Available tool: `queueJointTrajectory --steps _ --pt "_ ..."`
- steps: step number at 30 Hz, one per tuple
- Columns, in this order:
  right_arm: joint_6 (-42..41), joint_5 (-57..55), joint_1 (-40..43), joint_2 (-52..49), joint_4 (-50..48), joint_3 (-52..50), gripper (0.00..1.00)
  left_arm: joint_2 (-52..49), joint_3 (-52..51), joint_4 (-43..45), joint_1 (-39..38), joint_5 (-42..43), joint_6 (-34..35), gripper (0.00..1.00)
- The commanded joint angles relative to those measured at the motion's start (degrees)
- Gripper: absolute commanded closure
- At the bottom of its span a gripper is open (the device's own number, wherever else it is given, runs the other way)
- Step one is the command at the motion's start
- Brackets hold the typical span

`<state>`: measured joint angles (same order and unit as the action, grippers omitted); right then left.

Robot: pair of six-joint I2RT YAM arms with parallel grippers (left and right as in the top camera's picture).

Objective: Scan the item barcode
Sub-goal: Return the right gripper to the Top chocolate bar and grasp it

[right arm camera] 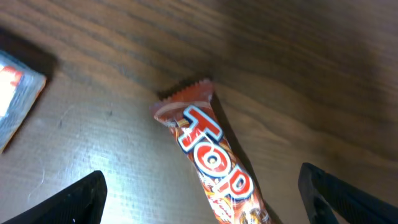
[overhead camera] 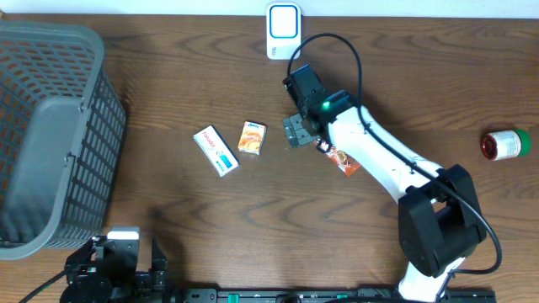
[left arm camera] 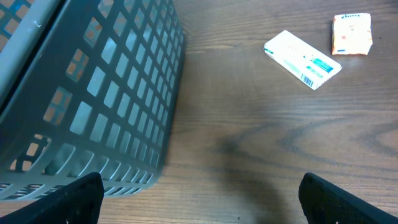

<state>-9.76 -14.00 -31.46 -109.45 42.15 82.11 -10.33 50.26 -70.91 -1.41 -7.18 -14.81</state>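
The flat box (overhead camera: 216,150) lies just left of the small carton (overhead camera: 253,137), the basket (overhead camera: 50,126) farther left. The snack bar (overhead camera: 345,162) and jar (overhead camera: 505,144) lie to its right, the scanner (overhead camera: 283,30) behind.

**Task items.** You see 1 white scanner (overhead camera: 283,27) standing at the far edge of the worktop (overhead camera: 253,236). The orange snack bar (right arm camera: 214,165), printed "TOP" in white and blue, lies flat and diagonal with 1 crimped end showing. To its left 2 small packs lie flat, near each other: the orange box (overhead camera: 253,138) and the white box (overhead camera: 216,151), which has barcode-like stripes at 1 end.
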Motion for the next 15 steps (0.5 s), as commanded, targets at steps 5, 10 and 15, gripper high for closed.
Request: queueJointTrajectory --steps 5,10,15 --pt "0.68 -3.72 -0.52 0.33 -8.79 -5.33 0.14 0.44 0.2 -0.02 -0.28 0.33 0.11 0.01" --pt "0.7 -3.06 -0.57 -1.6 -12.48 -6.14 0.11 0.44 0.2 -0.02 -0.28 0.33 0.11 0.01" --pt "1.27 -3.06 -0.9 -6.16 -12.81 -6.14 0.12 0.44 0.2 -0.02 -0.28 0.33 0.11 0.01"
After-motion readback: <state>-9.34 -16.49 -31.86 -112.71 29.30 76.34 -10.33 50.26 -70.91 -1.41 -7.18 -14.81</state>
